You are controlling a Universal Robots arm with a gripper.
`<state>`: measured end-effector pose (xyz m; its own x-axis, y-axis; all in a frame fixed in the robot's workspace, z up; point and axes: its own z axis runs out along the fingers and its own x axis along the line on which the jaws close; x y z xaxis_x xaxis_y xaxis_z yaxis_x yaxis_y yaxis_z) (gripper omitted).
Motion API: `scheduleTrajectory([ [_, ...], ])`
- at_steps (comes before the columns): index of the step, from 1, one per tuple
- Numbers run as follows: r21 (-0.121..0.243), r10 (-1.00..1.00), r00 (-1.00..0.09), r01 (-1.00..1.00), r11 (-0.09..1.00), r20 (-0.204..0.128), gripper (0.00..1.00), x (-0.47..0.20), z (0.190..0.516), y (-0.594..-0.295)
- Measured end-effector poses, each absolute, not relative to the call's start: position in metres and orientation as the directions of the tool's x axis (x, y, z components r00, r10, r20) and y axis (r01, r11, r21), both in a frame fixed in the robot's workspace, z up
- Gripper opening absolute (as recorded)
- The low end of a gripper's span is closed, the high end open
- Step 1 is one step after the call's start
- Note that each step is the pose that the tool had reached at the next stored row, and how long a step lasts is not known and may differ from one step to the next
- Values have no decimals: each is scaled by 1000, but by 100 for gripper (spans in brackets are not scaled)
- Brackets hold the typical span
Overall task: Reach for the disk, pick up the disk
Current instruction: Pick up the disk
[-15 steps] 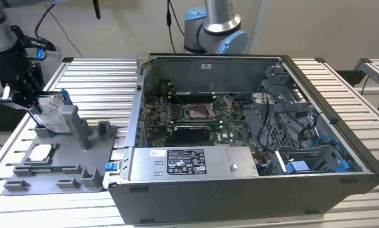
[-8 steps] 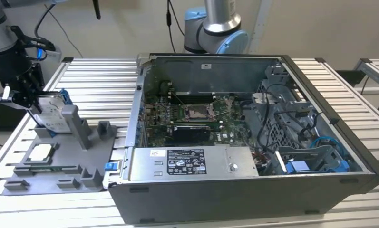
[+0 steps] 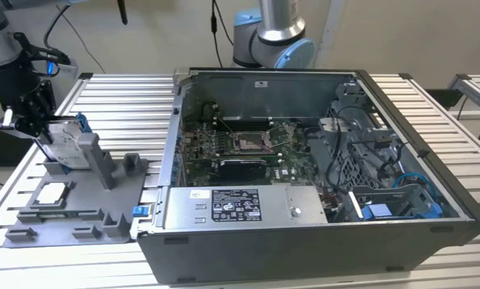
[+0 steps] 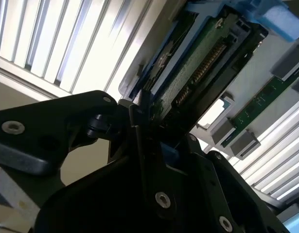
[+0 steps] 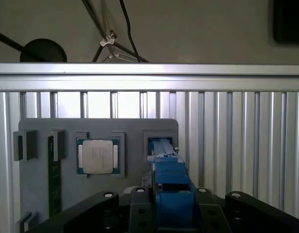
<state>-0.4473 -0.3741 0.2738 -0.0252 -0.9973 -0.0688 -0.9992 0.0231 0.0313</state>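
Gripper [image 3: 45, 133]: clamped on hard drive [image 3: 65, 141]
Done: reach, grasp
Left: lift clear of grey fixture [image 3: 79, 208], seemingly

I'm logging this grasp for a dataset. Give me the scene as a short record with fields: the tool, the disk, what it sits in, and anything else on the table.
computer case: open, on the slatted table
grey tray: on the table, at the exterior view's left of the case
disk: upright, standing in a tray slot
tool: shut on the disk, at its upper end
square chip: flat in a tray recess beside the disk's slot
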Motion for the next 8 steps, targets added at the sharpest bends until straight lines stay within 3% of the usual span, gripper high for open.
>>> scheduleTrajectory([
  [8,31,-997,-25,-999,23,-69,0,-447,274,-374],
])
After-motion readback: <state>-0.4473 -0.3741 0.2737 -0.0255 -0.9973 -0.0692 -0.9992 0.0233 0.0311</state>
